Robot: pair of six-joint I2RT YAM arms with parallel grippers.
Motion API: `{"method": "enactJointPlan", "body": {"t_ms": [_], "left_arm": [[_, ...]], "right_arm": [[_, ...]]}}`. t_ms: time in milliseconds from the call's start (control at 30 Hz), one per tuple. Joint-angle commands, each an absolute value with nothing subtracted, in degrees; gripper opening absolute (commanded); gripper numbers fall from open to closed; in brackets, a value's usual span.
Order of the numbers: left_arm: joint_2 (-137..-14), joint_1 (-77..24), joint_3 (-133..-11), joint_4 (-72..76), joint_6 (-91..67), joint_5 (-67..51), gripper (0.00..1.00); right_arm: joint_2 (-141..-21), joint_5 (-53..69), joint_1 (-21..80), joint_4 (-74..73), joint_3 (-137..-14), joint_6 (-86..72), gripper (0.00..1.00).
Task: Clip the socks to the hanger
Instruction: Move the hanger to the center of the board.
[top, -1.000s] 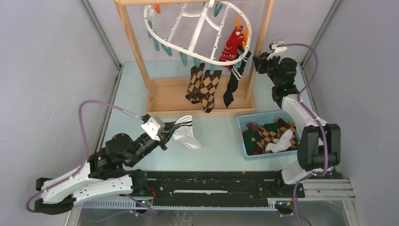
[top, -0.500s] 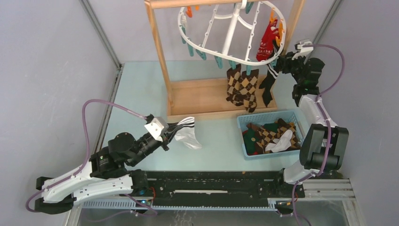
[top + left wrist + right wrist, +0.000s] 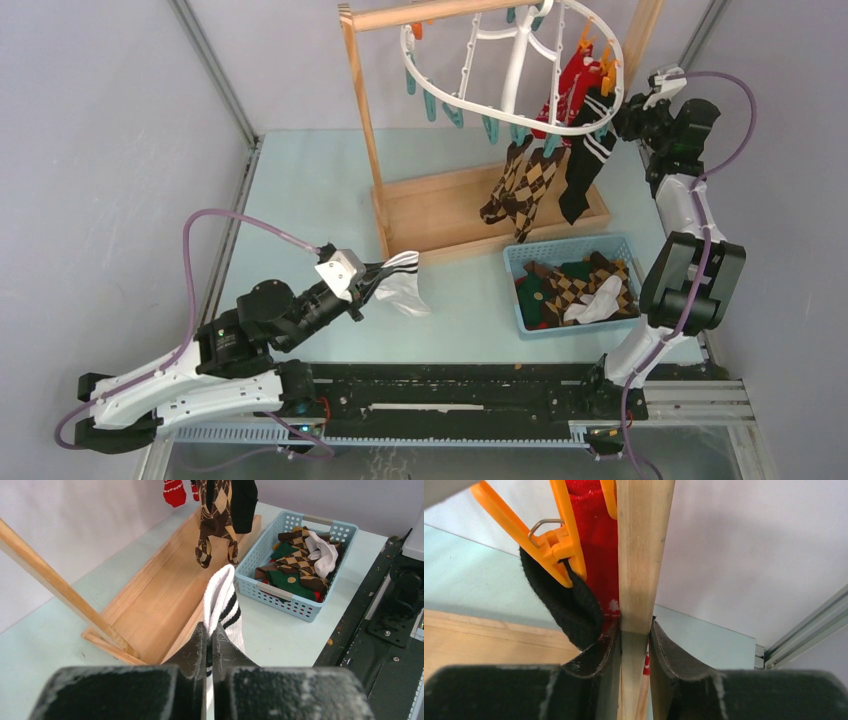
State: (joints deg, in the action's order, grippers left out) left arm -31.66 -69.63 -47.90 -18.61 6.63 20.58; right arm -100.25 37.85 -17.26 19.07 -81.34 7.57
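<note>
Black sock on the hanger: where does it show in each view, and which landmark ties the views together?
Top external: black sock hangs upper right, just right of the argyle pair.
Left wrist: the sock is at the top edge, centre, again right of the argyle pair.
Right wrist: the sock is left of centre, under an orange clip.
Shared landmark: the rack.
</note>
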Motion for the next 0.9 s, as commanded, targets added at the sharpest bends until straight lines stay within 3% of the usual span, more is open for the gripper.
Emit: {"method": "enactJointPlan", "body": {"t_ms": [0,133,233,600,733,867], "left_arm": [[-31.5,-69.52,-51.64,-17.27,7.14,19.63,0.0],[-31.31,-69.52,-51.42,-17.22,6.68,19.27,0.0],[-31.36,-69.52,-51.32,-16.95,6.68,18.84,0.0],[-33.66,-69.52,-50.66,-10.83,8.44,17.71,0.0],[-35.45,-69.52,-50.7,-6.89,9.01,17.38,0.0],[-37.87,-69.52,-51.34,-4.49,10.55,16.43,0.0]], "right_arm": [[-100.28,40.71,-19.26,19.0,-86.96,10.51,0.36],[-97.91,43.12,-20.38,17.02,-85.98,10.62,0.59],[-94.63,44.41,-21.49,15.95,-83.23,10.4,0.67],[-77.19,55.97,-29.29,0.99,-72.26,12.04,0.8],[-70.85,61.54,-32.55,-11.67,-70.92,17.6,0.82],[-63.14,65.68,-33.82,-29.4,-68.95,32.82,0.83]]}}
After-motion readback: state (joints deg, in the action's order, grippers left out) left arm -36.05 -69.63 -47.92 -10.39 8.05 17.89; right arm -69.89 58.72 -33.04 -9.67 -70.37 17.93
